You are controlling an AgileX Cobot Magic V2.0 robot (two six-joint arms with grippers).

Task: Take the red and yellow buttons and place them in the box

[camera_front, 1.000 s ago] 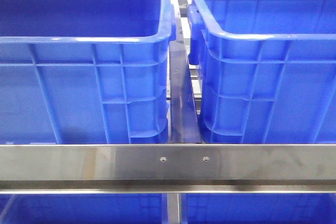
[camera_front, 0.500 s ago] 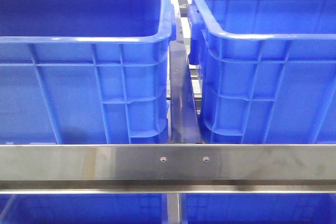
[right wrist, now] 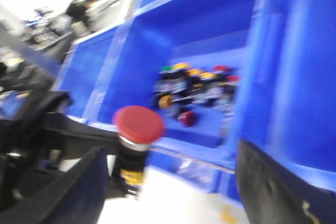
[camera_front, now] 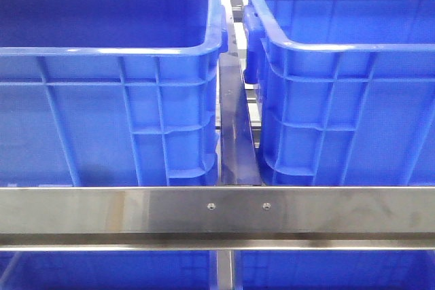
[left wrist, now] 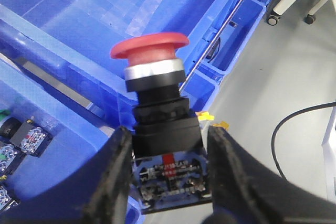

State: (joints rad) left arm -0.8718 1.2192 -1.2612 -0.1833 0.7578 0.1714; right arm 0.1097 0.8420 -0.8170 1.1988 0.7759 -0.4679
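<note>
My left gripper (left wrist: 168,156) is shut on the black body of a red button (left wrist: 149,45) with a mushroom cap, held upright. Beyond it lies the box (left wrist: 173,3), a bright blue crate lit inside. In the front view the box (camera_front: 340,47) is the brighter crate on the right; no gripper shows there. The blurred right wrist view shows the same red button (right wrist: 139,123) in the left arm's hold. My right gripper (right wrist: 173,192) is open and holds nothing. A yellow button (right wrist: 165,100) lies among several buttons in a blue crate (right wrist: 157,35).
A darker blue crate (camera_front: 102,51) stands at the left of the front view, behind a steel rail (camera_front: 217,212). Several small switch parts (left wrist: 26,140) lie in a crate beside my left fingers. Grey floor with a black cable (left wrist: 294,124) is off to one side.
</note>
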